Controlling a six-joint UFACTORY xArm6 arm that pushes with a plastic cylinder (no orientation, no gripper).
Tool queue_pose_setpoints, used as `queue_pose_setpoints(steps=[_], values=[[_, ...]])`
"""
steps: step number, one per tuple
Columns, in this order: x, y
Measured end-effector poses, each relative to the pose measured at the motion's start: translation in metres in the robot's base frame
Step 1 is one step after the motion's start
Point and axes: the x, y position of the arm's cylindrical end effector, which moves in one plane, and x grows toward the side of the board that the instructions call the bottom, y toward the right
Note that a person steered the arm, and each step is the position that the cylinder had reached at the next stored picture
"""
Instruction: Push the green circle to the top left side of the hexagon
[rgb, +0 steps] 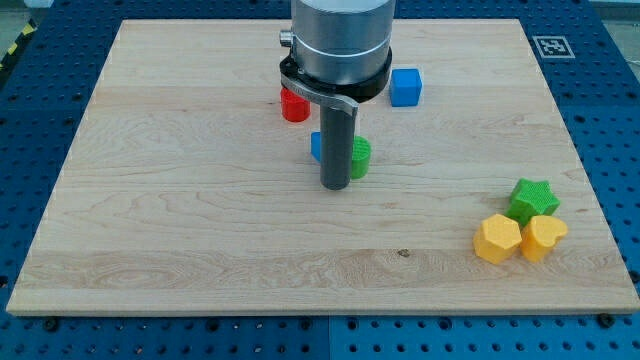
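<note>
green circle (359, 156) lies flat, axis unreadable, touching my tip (335, 187); no pincer shows.

Our pale wooden board (200, 200) on a blue pegboard bench (610, 110), on it we see a red cylinder (292, 106), blue cube (405, 87), green circle (360, 156) beside a half-hidden blue block (316, 146) — at the view's right, green star (532, 199), yellow hexagon (497, 239), yellow heart (544, 236) clustered.

The rod (335, 150) half-hides the green circle (359, 157) and a blue block (315, 146) behind.
</note>
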Motion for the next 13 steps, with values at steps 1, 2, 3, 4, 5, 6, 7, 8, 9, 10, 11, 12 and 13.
queue_pose_setpoints(steps=[1,2,3,4,5,6,7,8,9,10,11,12,13], values=[[-0.019,-0.014],[-0.030,-0.016],[-0.052,0.005],[-0.044,0.024],[-0.039,0.039],[-0.039,0.057],[-0.025,0.052],[-0.024,0.055],[-0.008,0.059],[-0.006,0.059],[-0.006,0.059],[0.006,0.058],[0.017,0.057]])
